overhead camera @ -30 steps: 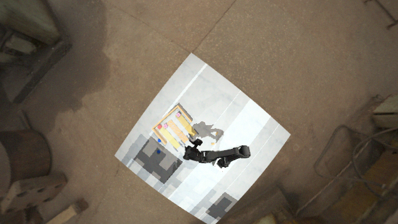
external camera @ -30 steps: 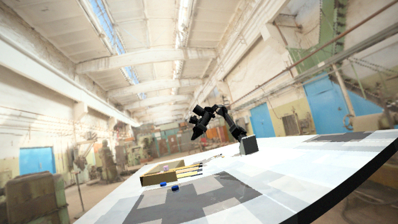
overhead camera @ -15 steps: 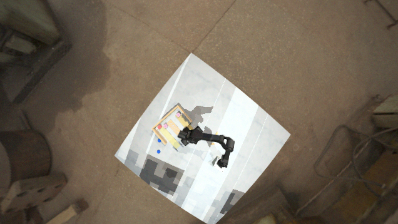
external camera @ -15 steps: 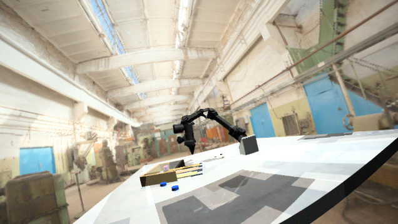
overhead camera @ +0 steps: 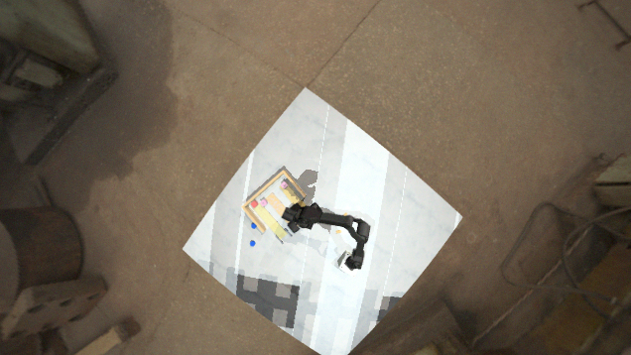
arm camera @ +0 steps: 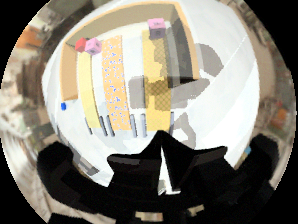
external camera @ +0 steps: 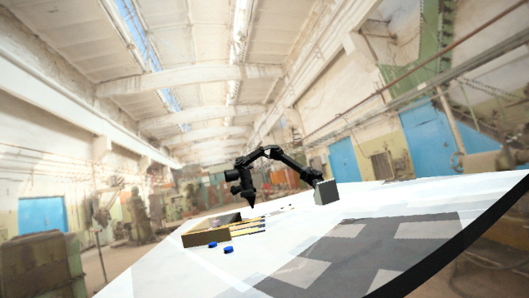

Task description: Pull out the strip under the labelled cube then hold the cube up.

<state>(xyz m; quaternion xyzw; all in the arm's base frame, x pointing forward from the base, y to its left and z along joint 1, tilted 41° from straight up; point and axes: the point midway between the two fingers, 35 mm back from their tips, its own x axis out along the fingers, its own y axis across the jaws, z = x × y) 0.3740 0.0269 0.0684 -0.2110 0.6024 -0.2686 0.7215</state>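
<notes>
My gripper (external camera: 252, 206) (arm camera: 160, 132) is shut and empty, above the near ends of the strips. A pink cube with a dark mark (overhead camera: 284, 184) (arm camera: 156, 28) rests on the far end of the right yellow cross-hatched strip (overhead camera: 293, 196) (arm camera: 156, 110). A second marked pink cube (overhead camera: 264, 202) (arm camera: 93, 46) is at the far end of the left yellow strip (overhead camera: 270, 220) (arm camera: 88, 95), beside a red cube (overhead camera: 254, 203) (arm camera: 80, 44). An orange speckled strip (overhead camera: 276, 204) (arm camera: 113, 75) lies between them. The marks are too small to read.
A low wooden-walled tray (external camera: 205, 239) (arm camera: 69, 80) stands around the cubes, open towards the arm. Grey bars flank the strips' near ends. Two blue discs (overhead camera: 253, 225) (overhead camera: 252, 243) (external camera: 228, 250) lie outside its left wall. Small orange pieces (overhead camera: 338, 231) lie near the arm.
</notes>
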